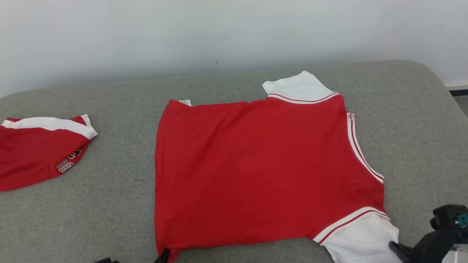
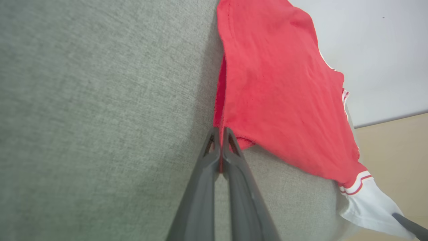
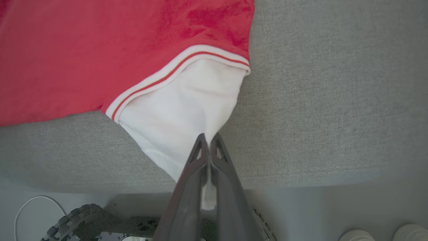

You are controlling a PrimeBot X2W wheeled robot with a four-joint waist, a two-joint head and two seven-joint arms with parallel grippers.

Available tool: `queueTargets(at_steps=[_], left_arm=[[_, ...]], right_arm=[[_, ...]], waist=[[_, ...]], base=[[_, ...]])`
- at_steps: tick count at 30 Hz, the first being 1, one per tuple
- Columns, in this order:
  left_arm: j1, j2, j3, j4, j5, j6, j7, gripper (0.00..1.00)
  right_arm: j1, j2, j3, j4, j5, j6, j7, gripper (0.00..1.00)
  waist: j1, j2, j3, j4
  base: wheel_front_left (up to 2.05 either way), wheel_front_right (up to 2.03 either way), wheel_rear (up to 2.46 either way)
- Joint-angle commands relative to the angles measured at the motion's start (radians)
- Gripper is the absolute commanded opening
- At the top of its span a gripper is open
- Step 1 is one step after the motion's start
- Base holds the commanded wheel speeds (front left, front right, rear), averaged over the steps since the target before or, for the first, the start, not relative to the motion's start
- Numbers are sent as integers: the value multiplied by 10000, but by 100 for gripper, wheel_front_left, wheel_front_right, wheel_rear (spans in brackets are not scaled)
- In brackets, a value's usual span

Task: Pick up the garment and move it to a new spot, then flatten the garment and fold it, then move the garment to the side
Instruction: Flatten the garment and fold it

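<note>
On the grey cushion (image 1: pixel 91 219) the red garment (image 1: pixel 256 164) lies spread mid-frame, long axis left to right, its bottom edge held between the left gripper (image 2: pixel 220 147), clamped on the hem corner (image 2: pixel 241 142), and the right gripper (image 3: pixel 208 147), clamped on the white sleeve (image 3: pixel 187 107), both largely cut off at the head view's lower edge
</note>
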Motion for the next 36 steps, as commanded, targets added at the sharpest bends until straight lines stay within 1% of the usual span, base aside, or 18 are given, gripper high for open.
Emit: queueTargets(at_steps=[1,3,7,9,11,17,22,25,28,29,30,33,36], left_arm=[[-18,52,-9,-163,-46,44,66,0],[-267,105,-35,-489,54,71,115,0],[-777,3,-10,-829,-92,114,318,0],[-1077,-53,12,-844,-143,165,451,0],[-1382,-130,25,-796,-161,241,536,0],[-2171,-325,-25,-289,-30,472,521,0],[-2837,-397,20,430,387,883,43,0],[-3157,-447,-4,831,574,1012,-178,0],[-3408,-455,-19,1155,647,965,-332,0],[-3544,-447,2,1347,705,957,-473,0],[-3590,-446,-5,1430,709,929,-524,0],[-3677,-456,-24,1557,712,867,-604,0],[-3819,-474,-56,1675,761,787,-731,0]], right_arm=[[-228,-35,29,-9,-3,5,-131,0],[-567,-48,90,-6,107,5,-386,0],[-1412,-44,289,190,254,5,-678,0],[-1916,-273,462,441,147,5,-799,0],[-2434,-325,686,721,56,5,-997,0],[-3767,-688,1375,2053,4,5,-1962,0],[-4634,-966,1863,3204,-90,5,-3054,0],[-5057,-996,2051,3774,-75,5,-3706,0],[-5442,-1038,2229,4214,23,5,-4364,0],[-5704,-1054,2296,4475,-33,5,-4846,0],[-5818,-1046,2380,4598,-54,5,-5035,0],[-6013,-1023,2516,4859,-15,5,-5300,0],[-6329,-1132,2685,5224,6,5,-5632,0]], waist=[[1,0,33,40],[1,0,76,106],[1,0,168,217],[1,0,222,241],[1,0,283,251],[1,0,454,343],[1,0,645,393],[1,0,718,413],[1,0,777,412],[1,0,812,395],[1,0,828,386],[1,0,858,371],[1,0,913,361]], base=[[0,0,0],[0,0,0],[0,0,0],[0,0,0],[0,0,0],[0,0,0],[0,0,0],[0,0,0],[0,0,0],[0,0,0],[0,0,0],[0,0,0],[0,0,0]])
